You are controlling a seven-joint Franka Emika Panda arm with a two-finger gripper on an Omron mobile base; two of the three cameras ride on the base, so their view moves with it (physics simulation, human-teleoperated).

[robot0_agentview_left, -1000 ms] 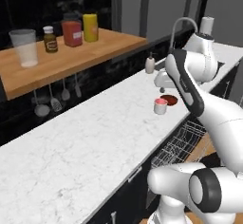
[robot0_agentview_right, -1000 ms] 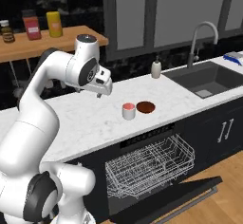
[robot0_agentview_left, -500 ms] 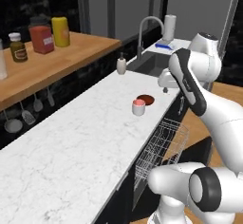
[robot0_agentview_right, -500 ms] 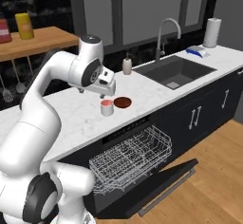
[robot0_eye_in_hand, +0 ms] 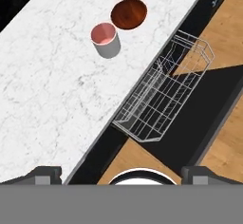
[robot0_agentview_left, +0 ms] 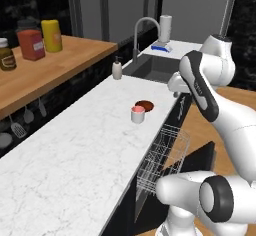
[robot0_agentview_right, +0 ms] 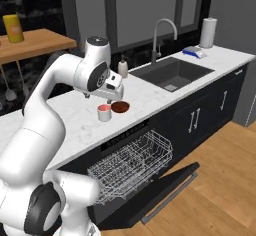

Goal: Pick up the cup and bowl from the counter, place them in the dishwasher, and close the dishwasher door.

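On the left of the right base view, the gripper [robot0_agentview_right: 111, 91] hangs in front of the counter [robot0_agentview_right: 150, 97], empty, with its jaws spread wide apart; the fingertips [robot0_eye_in_hand: 45, 173] at the bottom of the hand view stand far from each other with nothing between them. The cup [robot0_agentview_right: 104, 113] sits lower and further in on the counter than the gripper, so the coming move looks like a reach in over the counter and down. How high the gripper rides over it is hard to judge from these angles.

The cup is short, white outside with a salmon-pink inside, standing upright with its mouth up; being round, it offers no preferred grip axis. Just right of it, close beside it and perhaps touching, lies the bowl [robot0_agentview_right: 120, 107], shallow, dark red-brown, a bit wider than the cup. A finger descending on that side could clip the bowl.

Further right and lower, the dishwasher [robot0_agentview_right: 130, 165] stands open, its wire rack pulled out and empty, and the dishwasher door [robot0_agentview_right: 170, 187] lies folded down toward the wooden floor.
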